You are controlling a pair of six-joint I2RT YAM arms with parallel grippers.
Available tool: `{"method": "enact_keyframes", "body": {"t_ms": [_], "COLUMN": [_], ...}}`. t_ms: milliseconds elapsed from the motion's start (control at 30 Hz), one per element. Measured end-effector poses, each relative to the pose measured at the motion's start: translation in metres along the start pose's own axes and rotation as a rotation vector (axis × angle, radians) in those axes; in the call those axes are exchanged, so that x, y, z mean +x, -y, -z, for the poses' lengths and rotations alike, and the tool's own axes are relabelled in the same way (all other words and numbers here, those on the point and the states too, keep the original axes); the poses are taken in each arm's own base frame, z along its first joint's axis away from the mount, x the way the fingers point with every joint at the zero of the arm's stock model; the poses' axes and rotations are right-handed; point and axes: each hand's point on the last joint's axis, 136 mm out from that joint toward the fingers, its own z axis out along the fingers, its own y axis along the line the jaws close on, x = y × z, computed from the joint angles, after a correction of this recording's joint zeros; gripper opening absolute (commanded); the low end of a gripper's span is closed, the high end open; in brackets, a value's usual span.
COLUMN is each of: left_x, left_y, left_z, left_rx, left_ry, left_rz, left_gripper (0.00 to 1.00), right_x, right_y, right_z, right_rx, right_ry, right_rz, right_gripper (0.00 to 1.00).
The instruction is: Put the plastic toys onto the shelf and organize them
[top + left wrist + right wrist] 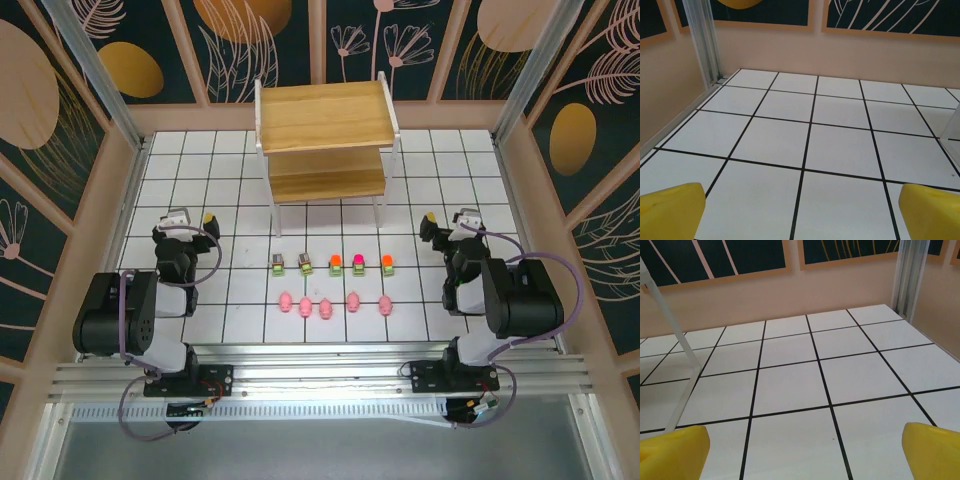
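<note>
Several plastic toys lie in two rows on the white tiled table in the top view. The back row is blocky green vehicles with grey, orange or pink tops. The front row is pink pig-like figures (324,307). Behind them stands the shelf (320,120), two wooden boards on thin white legs, both boards bare. One shelf leg (677,347) crosses the right wrist view. My left gripper (192,218) (802,220) hovers left of the rows, open, with bare tiles between its yellow fingertips (670,210). My right gripper (447,218) (805,460) hovers right of the rows, open and holding nothing.
Peach walls with dark leaf panels (90,150) close in the table on three sides. Aluminium posts (95,60) stand at the back corners. The arm bases sit on a metal rail (320,378) at the near edge. Open tiles lie between each gripper and the toys.
</note>
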Motion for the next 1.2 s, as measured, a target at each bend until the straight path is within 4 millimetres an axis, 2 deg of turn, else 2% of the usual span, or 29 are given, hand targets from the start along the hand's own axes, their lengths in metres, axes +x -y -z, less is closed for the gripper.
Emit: {"method": "enact_keyframes", "body": {"t_ms": [1067, 1200], "left_x": [0.0003, -0.0044], "left_y": [0.0051, 0.005], "left_z": [0.0, 0.0033], "left_rx": [0.029, 0.029], "left_ry": [-0.002, 0.013], "left_rz": [-0.001, 0.0], "left_gripper": [0.99, 0.99], "right_x": [-0.0003, -0.003], "right_y": [0.0008, 0.0029], "right_z": [-0.0001, 0.0025], "right_rx": [0.002, 0.006], "right_ry": [0.001, 0.018], "right_rz": [-0.003, -0.005], "right_gripper": [0.99, 0.99]}}
